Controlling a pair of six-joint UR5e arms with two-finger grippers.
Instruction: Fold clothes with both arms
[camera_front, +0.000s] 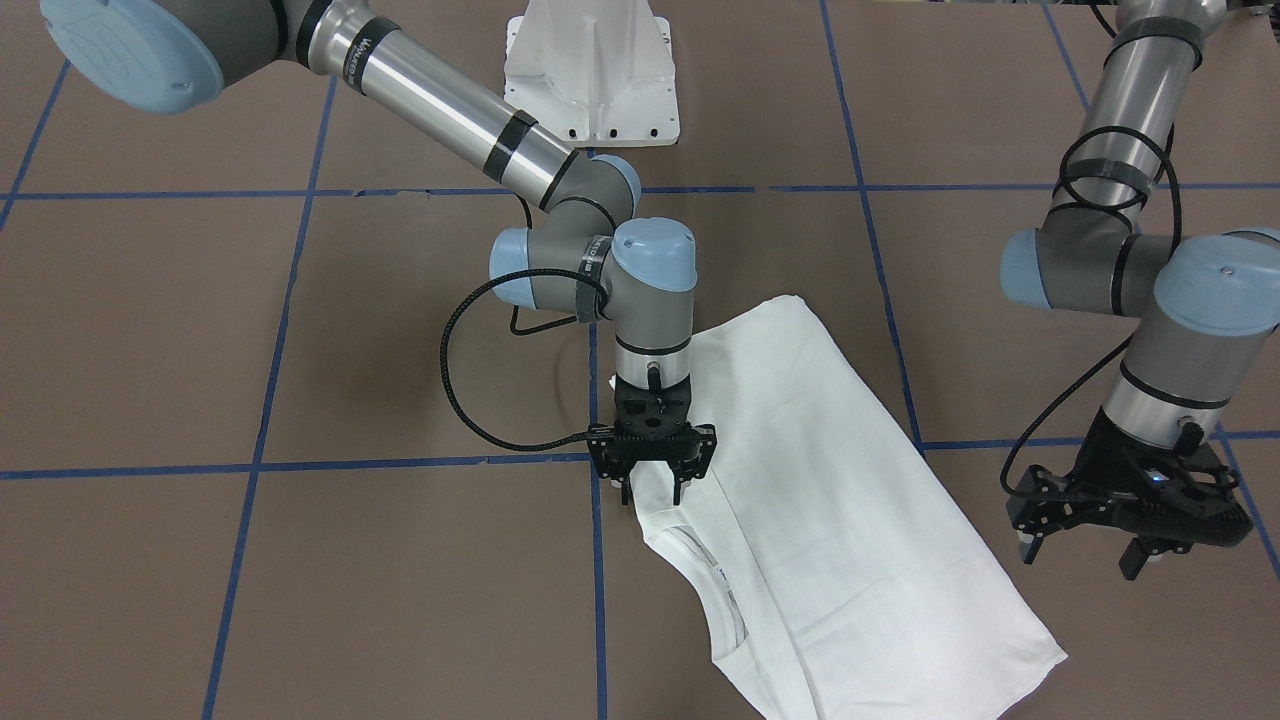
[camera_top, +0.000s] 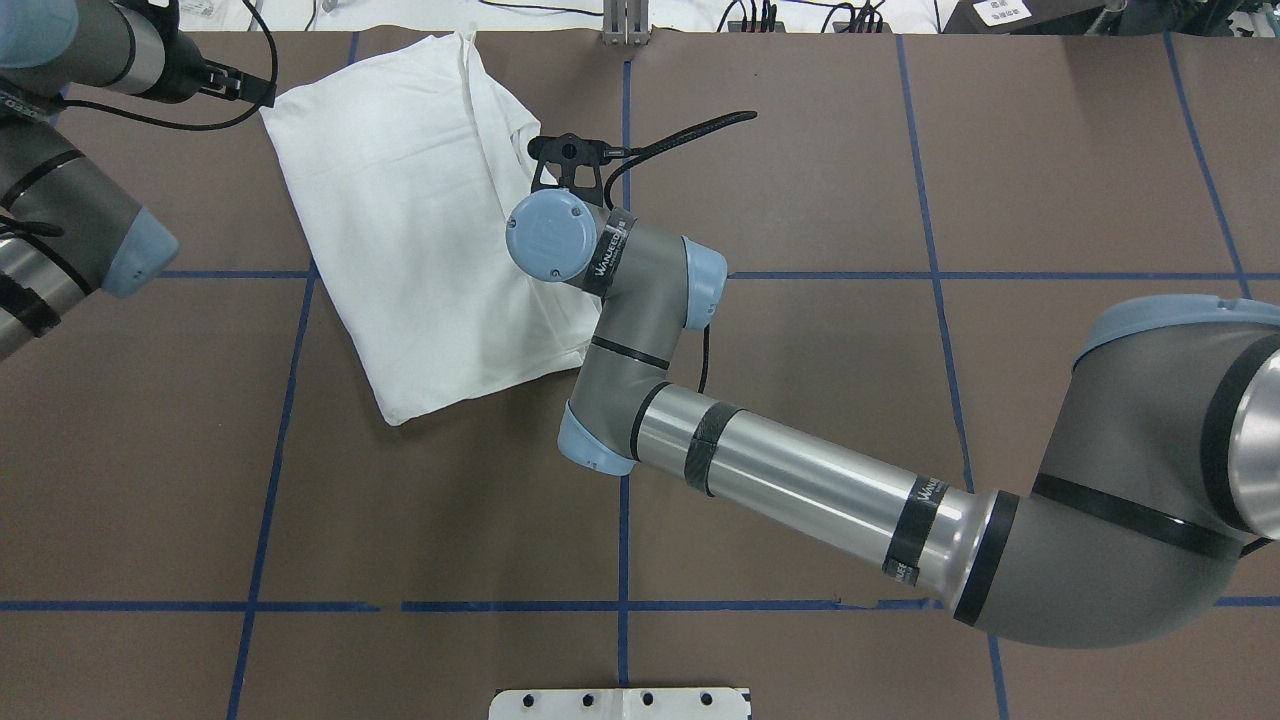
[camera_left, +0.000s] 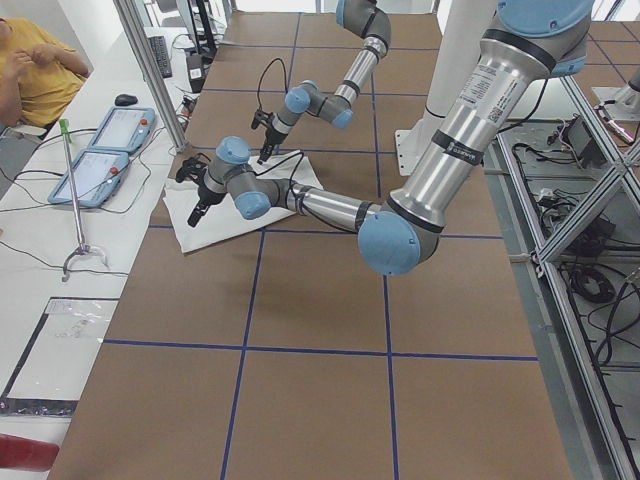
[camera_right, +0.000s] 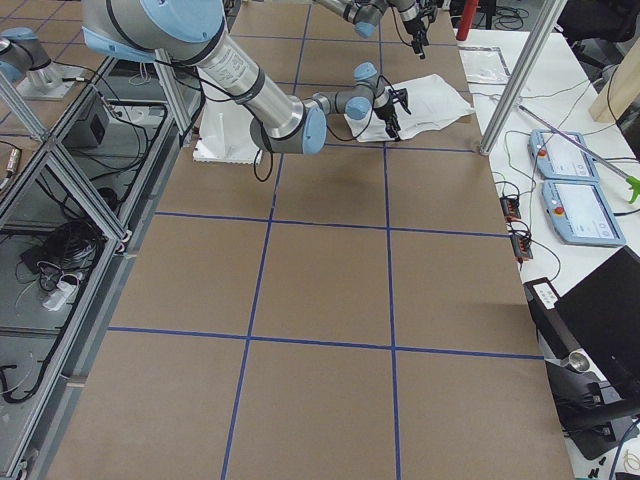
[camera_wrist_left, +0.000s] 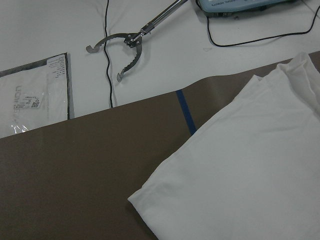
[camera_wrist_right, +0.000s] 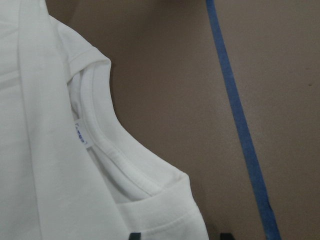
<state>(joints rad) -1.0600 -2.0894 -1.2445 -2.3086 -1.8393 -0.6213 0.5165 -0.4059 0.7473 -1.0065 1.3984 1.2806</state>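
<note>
The white T-shirt (camera_front: 830, 500) lies folded lengthwise on the brown table, also shown in the overhead view (camera_top: 420, 230). Its ribbed collar (camera_wrist_right: 115, 160) and small neck label (camera_wrist_right: 80, 135) face up; the black text block is hidden. My right gripper (camera_front: 652, 492) is open, pointing down just over the shirt's shoulder corner beside the collar, with that corner lying between the two fingertips (camera_wrist_right: 134, 235). My left gripper (camera_front: 1085, 555) is open and empty, held above the table beside the shirt's other long edge, near its corner (camera_wrist_left: 145, 200).
The white pedestal (camera_front: 592, 70) stands at the robot's base. Blue tape lines (camera_front: 600, 560) cross the table. Past the far table edge lie a reach-grabber tool (camera_wrist_left: 125, 45), a bagged item (camera_wrist_left: 30, 100) and teach pendants (camera_left: 110, 140). A person (camera_left: 40, 60) sits there.
</note>
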